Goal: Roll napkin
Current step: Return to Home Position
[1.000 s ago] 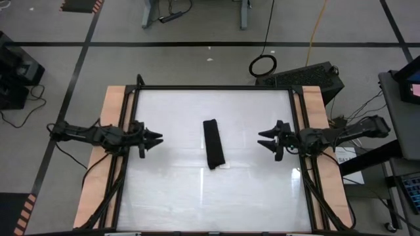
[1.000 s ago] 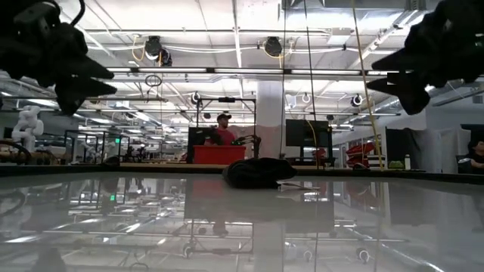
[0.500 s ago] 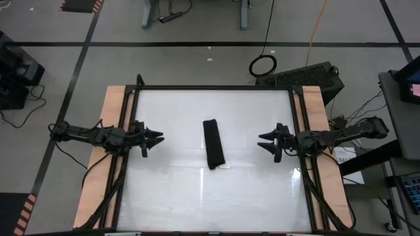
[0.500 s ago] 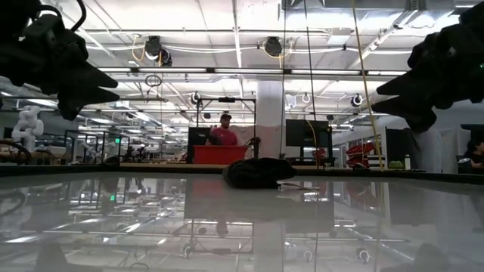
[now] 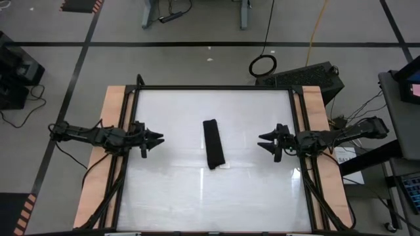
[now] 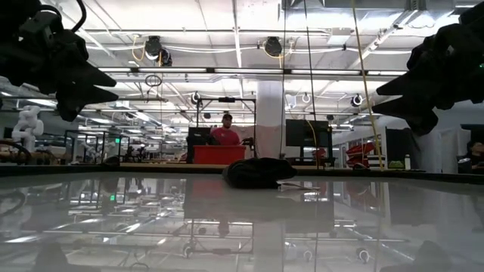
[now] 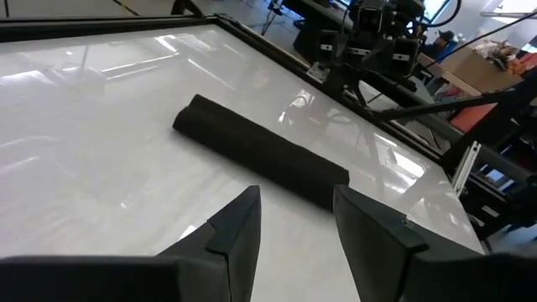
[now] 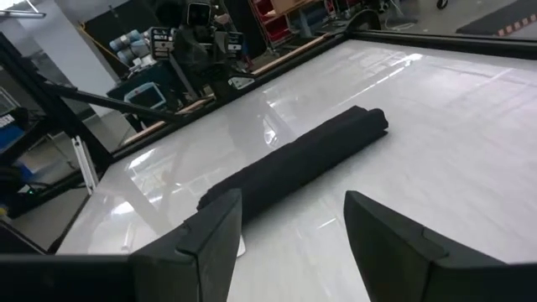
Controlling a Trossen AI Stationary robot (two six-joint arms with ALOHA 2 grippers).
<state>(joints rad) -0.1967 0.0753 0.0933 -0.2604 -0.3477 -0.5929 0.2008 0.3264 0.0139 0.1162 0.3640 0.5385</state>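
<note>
Left gripper [image 5: 160, 138]: parked well to the left of the napkin [image 5: 212, 143], off the cloth and holding nothing. The left wrist view shows its fingers [image 7: 239, 225] spread with a clear gap. Against a second ago it's shifted only a hair, with nothing in the last half second. Napkin: rolled into a tight dark tube lying mid-table [image 5: 177, 111], with its long axis crossing the line between the two grippers. A small white tag [image 5: 225, 165] pokes out at its lower end in the high view. The roll hasn't moved or loosened across the frames, so it's holding shape unaided. Right gripper [image 5: 261, 140]: well to the right of the napkin, roughly mirroring the left one, fingers apart and empty too. It's dropped slightly over the last second, then settled. What that means for you: rolling looks done, both arms are clear of the cloth, and both are already at rest. I'd call risk low, since neither gripper is close enough to the napkin to snag it. Just watch for the outer flap springing open; no sign of that yet.
</note>
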